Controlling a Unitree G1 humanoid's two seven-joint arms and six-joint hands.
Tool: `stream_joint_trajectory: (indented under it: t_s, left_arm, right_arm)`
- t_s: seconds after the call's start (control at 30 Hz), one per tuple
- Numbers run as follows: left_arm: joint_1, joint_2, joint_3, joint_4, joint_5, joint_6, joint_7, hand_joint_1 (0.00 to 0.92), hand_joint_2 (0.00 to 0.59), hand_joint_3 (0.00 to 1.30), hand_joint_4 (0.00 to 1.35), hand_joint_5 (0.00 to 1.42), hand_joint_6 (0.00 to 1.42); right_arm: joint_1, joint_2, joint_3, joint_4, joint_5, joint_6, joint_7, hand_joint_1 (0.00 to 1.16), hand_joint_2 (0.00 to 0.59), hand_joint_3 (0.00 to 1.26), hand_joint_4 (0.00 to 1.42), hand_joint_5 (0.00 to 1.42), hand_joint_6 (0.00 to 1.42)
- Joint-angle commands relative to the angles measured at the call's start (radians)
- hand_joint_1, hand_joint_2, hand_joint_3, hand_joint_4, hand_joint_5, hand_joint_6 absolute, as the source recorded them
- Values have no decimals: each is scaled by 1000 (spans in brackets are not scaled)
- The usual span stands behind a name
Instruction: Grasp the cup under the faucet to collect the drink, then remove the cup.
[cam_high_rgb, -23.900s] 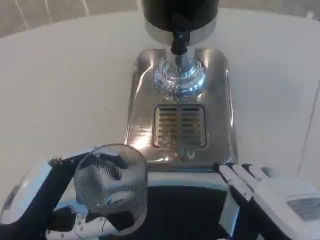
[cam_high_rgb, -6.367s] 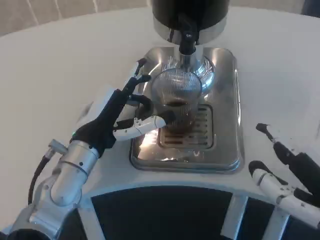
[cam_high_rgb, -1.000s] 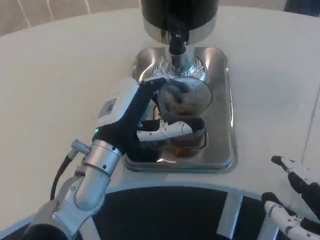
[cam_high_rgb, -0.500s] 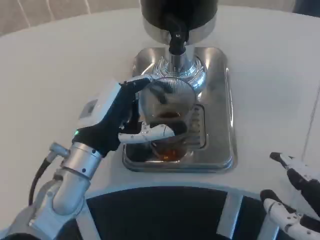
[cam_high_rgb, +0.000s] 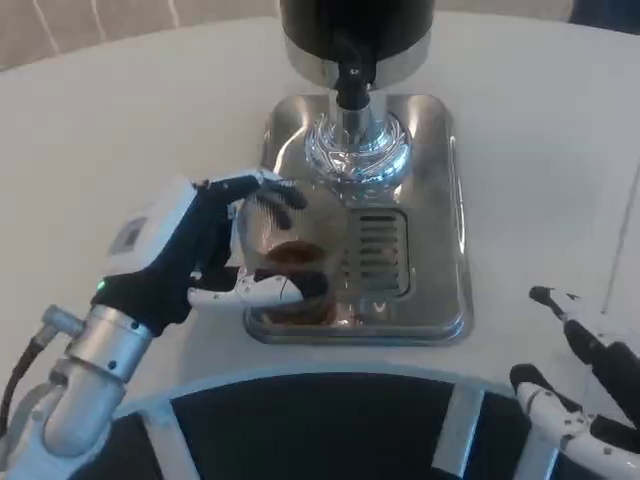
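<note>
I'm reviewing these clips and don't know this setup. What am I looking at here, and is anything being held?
This is a view from the robot's head, looking down at a white table. A drink dispenser stands on a steel drip tray, its faucet pointing down. The left hand holds a ribbed glass cup with brown drink in it, at the tray's left edge, away from the faucet. The right hand waits at the lower right, fingers apart, holding nothing.

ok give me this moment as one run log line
phase: removing cup | left hand: grips ribbed clear glass cup with brown drink, over steel drip tray left edge | right hand: holds nothing, lower right | black faucet: nothing beneath
</note>
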Motion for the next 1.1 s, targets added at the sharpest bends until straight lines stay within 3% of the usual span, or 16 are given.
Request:
stream_joint_trajectory:
  t_s: [0.03, 0.67, 1.1]
  left_arm:
    - [44, 41, 44, -50, -45, -37, -25, 617, 0, 955, 1138, 1346, 1424]
    - [192, 78, 156, -202, -198, -21, -172, 626, 0, 952, 1152, 1347, 1424]
    - [364, 91, 259, -424, -323, -13, -290, 633, 0, 952, 1165, 1346, 1424]
  right_arm:
    - [-19, -16, 10, 10, -4, -10, -11, 177, 482, 35, 0, 0, 0]
    - [-96, -60, 42, 24, -12, -13, -6, 149, 483, 25, 0, 0, 0]
    - [-148, -53, 126, 21, -70, -57, -7, 134, 484, 25, 0, 0, 0]
